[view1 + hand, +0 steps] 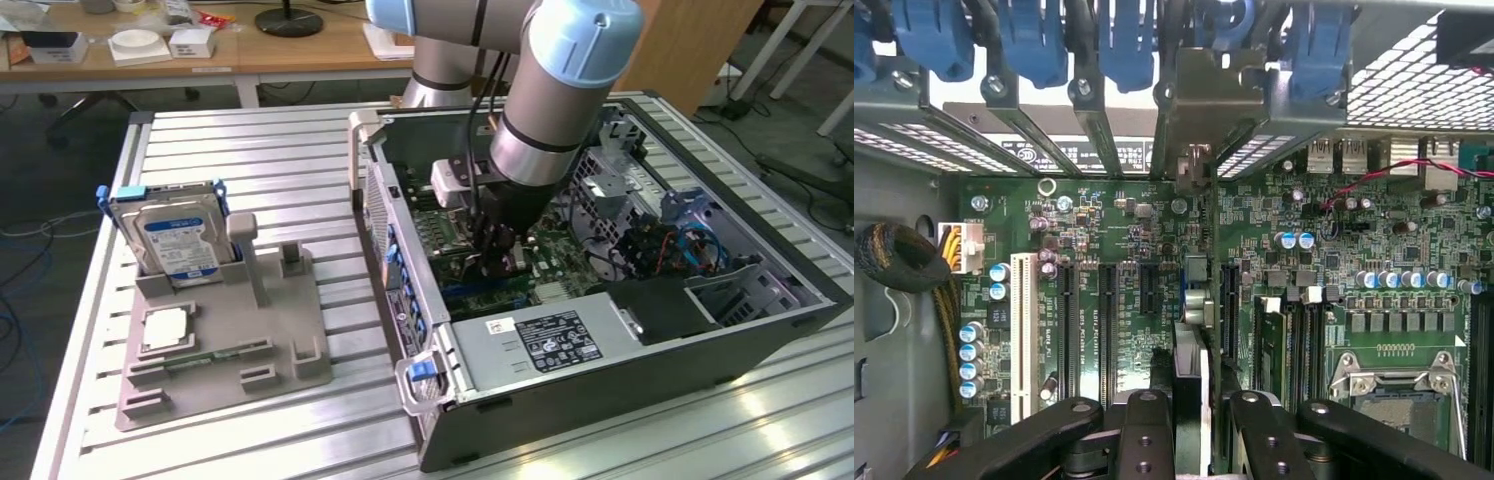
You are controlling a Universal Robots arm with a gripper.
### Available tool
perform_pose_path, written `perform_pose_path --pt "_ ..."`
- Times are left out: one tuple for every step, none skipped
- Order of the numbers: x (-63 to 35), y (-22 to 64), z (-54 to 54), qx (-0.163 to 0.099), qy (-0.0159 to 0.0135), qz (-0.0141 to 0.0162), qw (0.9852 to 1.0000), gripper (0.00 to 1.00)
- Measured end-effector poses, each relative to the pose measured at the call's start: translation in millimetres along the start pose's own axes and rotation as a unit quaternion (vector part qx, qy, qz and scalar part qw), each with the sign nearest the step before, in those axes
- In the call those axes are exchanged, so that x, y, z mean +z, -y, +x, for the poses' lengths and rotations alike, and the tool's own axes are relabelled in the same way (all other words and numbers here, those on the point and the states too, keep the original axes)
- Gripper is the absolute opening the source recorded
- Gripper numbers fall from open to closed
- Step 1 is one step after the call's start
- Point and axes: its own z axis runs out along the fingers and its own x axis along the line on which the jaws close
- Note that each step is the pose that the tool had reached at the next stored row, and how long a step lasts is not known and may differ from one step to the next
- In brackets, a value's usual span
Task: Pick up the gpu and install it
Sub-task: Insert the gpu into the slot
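Observation:
In the wrist view the gpu [1191, 330] appears edge-on as a thin dark card. It runs from between my fingers [1144, 425] out to its pale metal bracket [1199, 110] at the case's rear slot openings. My gripper [1191, 415] is shut on the card. The card stands upright over the green motherboard [1104, 240], in line with the black expansion slots. I cannot tell whether its edge sits in a slot. In the exterior view my gripper [498, 255] reaches down into the open computer case [601, 400], low over the board.
Blue retaining clips [1034, 40] line the rear bracket bays. The CPU socket [1399, 385] and a white slot [1024, 320] flank the card. On the exterior view's left, a grey fixture [307, 370] holds a hard drive [174, 235], a chip [167, 328] and a memory stick [200, 357].

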Motion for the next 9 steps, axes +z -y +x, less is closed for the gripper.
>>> perform_pose_path --pt "2.5 0.0 0.4 0.0 0.0001 -0.0002 1.0 0.27" --pt "2.6 0.1 0.4 0.0 0.0002 -0.0001 1.0 0.27" --pt "2.9 0.1 0.3 0.0 0.0005 -0.0001 1.0 0.27" --pt "3.0 0.2 0.2 0.0 0.0007 0.0 1.0 0.27" --pt "3.1 0.2 0.2 0.0 0.0007 0.0001 1.0 0.27" --pt "3.0 0.2 0.2 0.0 0.0007 0.0001 1.0 0.27" --pt "2.9 0.2 0.2 0.0 0.0008 0.0001 1.0 0.27" --pt "2.1 0.1 0.1 0.0 0.0012 0.0004 1.0 0.27" --pt "1.0 0.2 -0.2 0.0 0.0021 0.0008 1.0 0.27"
